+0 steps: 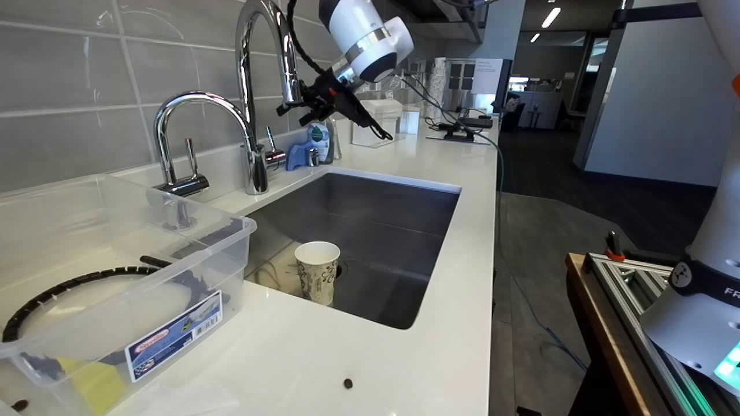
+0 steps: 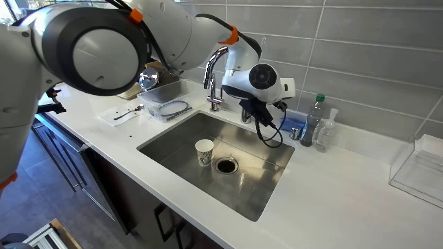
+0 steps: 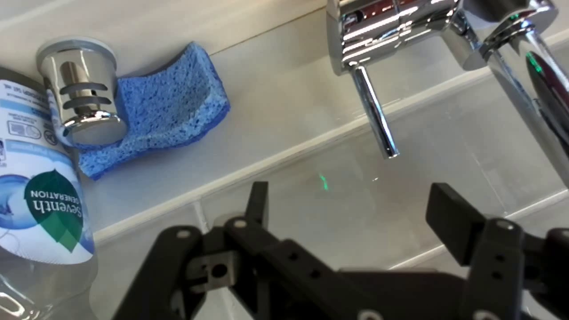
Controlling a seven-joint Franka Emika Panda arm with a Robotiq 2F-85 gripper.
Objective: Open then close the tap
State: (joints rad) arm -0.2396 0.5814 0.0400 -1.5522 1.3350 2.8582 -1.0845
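The tall tap point(image 1: 247, 86) stood on the counter point(image 2: 346, 193) behind the sink point(image 2: 242, 193), rising in a high arch against grey wall tiles point(image 1: 63, 69); in an exterior view the robot's arm point(image 2: 261, 77) hid most of it. Its lever point(image 3: 373, 111) pointed upward with a slight lean. The black gripper point(image 3: 351, 194) hung close to the tap, though whether the two touched could not be told. In the wrist view its fingers point(image 3: 258, 204) were spread wide apart, and the tip of the lever showed above the gap between them. A shorter tap point(image 1: 162, 133) stood beside the tall one, nearer a clear plastic bin point(image 1: 237, 271). In both exterior views a patterned paper cup point(image 2: 204, 154) stood upright in the sink, just beside the drain point(image 2: 226, 165). A blue sponge point(image 3: 155, 106) lay behind the sink, just beside a small metal cylinder point(image 3: 82, 93), and a labelled bottle point(image 3: 49, 186) stood near them both. A clear pump bottle point(image 2: 325, 133) with a pale top stood on the counter in an exterior view.
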